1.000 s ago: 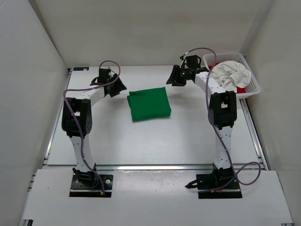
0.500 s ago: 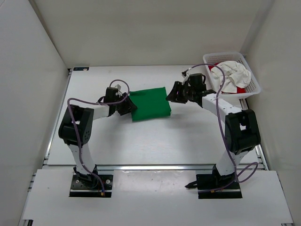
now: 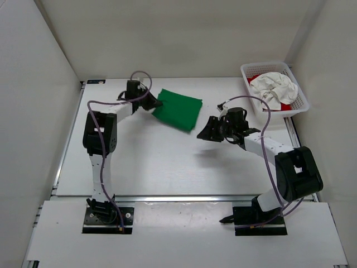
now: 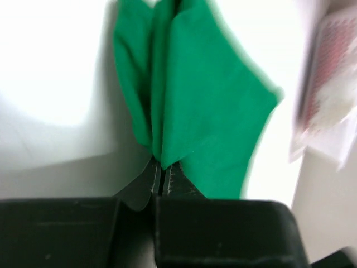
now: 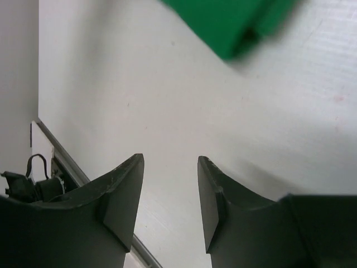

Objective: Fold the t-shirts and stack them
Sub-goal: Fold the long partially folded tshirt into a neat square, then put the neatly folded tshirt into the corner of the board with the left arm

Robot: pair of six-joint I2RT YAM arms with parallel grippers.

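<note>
In the top view, the folded green t-shirt (image 3: 179,112), which lay square at the middle of the tabletop (image 3: 167,167) a second ago, is now seen turned askew and drawn toward the far edge. Its left corner is pinched by the left gripper (image 3: 152,104), which stood apart from it before. The right gripper (image 3: 204,132) has been moved toward the middle and is kept near the cloth but apart from it. The off-white t-shirt (image 3: 273,87) and the red t-shirt (image 3: 286,106) are left heaped in the basket (image 3: 271,66) at the far right corner. In the left wrist view, the left gripper (image 4: 162,169) is shown clamped on the layered green t-shirt (image 4: 212,111). In the right wrist view, the right gripper (image 5: 170,167) is seen spread and empty, the green t-shirt (image 5: 226,22) beyond it. The first shirt is judged folded and being set aside; two remain.
</note>
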